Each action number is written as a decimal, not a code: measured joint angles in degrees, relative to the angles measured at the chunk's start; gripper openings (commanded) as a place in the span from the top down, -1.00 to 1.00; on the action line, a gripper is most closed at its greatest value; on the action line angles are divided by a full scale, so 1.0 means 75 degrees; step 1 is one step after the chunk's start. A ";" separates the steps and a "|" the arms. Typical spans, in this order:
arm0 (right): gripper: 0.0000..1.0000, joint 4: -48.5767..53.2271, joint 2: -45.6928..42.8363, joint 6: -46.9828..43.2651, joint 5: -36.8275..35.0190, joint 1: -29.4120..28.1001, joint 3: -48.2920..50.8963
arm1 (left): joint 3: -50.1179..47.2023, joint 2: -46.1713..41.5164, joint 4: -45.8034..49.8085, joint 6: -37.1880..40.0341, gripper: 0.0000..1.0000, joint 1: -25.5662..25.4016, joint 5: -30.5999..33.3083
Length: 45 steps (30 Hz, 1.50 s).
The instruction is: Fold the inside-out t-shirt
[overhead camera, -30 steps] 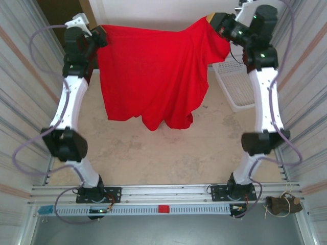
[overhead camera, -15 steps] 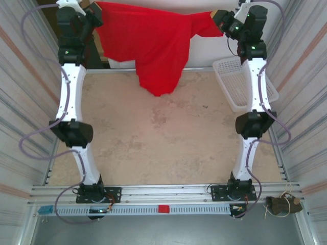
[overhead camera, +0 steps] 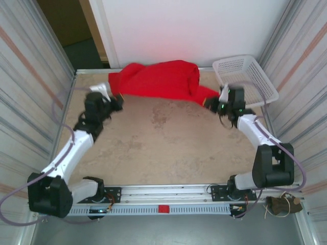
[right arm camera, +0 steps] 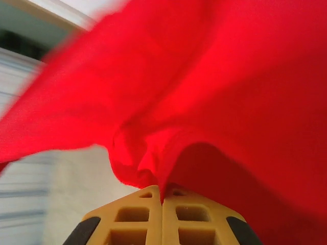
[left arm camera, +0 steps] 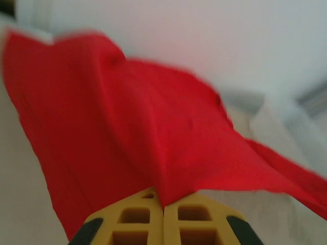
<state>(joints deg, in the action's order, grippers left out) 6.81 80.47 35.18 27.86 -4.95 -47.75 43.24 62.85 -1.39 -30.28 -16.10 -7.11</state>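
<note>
Red t-shirt [overhead camera: 156, 79] hangs in the air over the far part of the tabletop [overhead camera: 168, 143]. Left claw [overhead camera: 116, 102] and right claw [overhead camera: 211, 104] each clenched on its cloth, at opposite ends.

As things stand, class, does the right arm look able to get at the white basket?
Probably yes: the basket sits just beside the right gripper with nothing between, but that gripper is shut on the t-shirt.

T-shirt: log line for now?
t-shirt: in the air over far part of table | left hand: shut on it | right hand: shut on it | fold: not done
</note>
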 measured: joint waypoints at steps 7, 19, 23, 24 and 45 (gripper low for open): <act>0.78 0.1341 0.0105 0.0044 -0.1067 0.0015 0.0294 | -0.1953 -0.1233 0.0085 -0.0755 1.00 -0.3876 0.1539; -0.30 0.3077 -0.0245 0.0443 -0.2949 -0.0087 -0.1460 | 0.0242 -0.0213 0.1690 -0.0493 -0.89 -0.4065 0.2162; -0.30 0.2882 -0.0615 0.0839 -0.2911 -0.0635 -0.1451 | 0.1638 0.0877 0.1810 -0.0175 -0.89 -0.1845 0.1457; -0.30 0.2725 -0.0539 0.0956 -0.2862 -0.0790 -0.1451 | 0.2122 0.1513 0.1792 -0.0096 -0.87 -0.1303 0.1259; -0.29 0.0831 0.3576 0.4741 -0.2069 -0.1539 -0.2244 | 0.2734 0.5928 0.1090 -0.1999 -0.82 0.1183 -0.0653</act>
<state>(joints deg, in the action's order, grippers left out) 13.04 107.28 70.74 12.34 -16.49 -64.58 63.75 107.31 6.79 -45.28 -7.22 -12.01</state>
